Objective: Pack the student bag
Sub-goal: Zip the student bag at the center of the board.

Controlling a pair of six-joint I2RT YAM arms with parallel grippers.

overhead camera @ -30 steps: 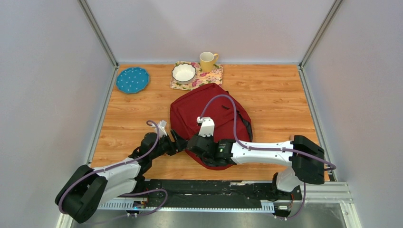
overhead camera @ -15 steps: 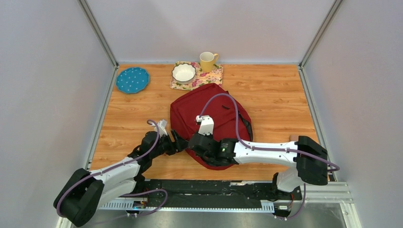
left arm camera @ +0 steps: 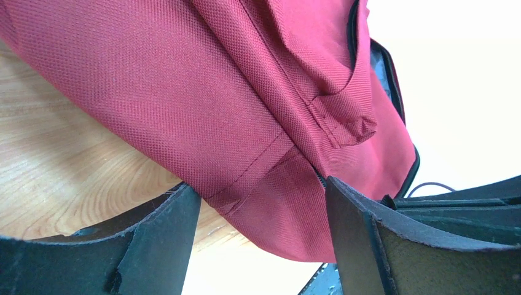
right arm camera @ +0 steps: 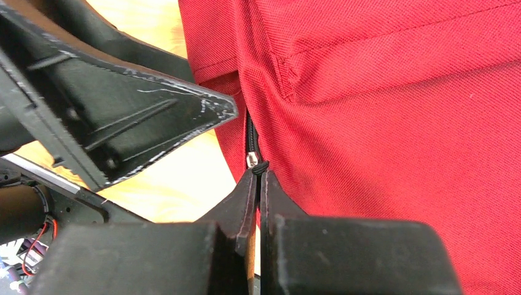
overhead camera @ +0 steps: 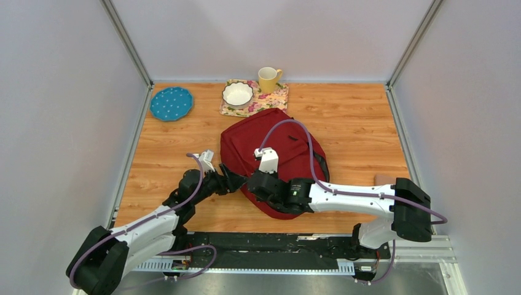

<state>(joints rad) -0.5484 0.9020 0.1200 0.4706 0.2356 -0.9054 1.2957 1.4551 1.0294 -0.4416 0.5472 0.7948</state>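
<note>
The student bag [overhead camera: 279, 144], dark red, lies flat in the middle of the wooden table. My left gripper [overhead camera: 235, 180] is open at the bag's near left corner. In the left wrist view its fingers [left arm camera: 163, 233] straddle that corner of the bag [left arm camera: 203, 98], with red fabric between them. My right gripper [overhead camera: 253, 183] reaches in from the right to the same corner. In the right wrist view it [right arm camera: 258, 175] is shut on the black zipper pull [right arm camera: 260, 165] at the bag's side seam [right arm camera: 381, 110]. A left finger [right arm camera: 153, 117] sits close beside it.
At the back stand a blue dotted plate [overhead camera: 171, 103], a white bowl [overhead camera: 237, 94] on a floral mat [overhead camera: 275, 98], and a yellow mug [overhead camera: 268, 78]. A small pinkish object [overhead camera: 384, 179] lies near the right arm's elbow. Walls close in the table on three sides.
The left gripper has edged forward onto the bag's near left corner. The right arm's elbow has swung out to the right while its gripper stays shut at the zipper.
</note>
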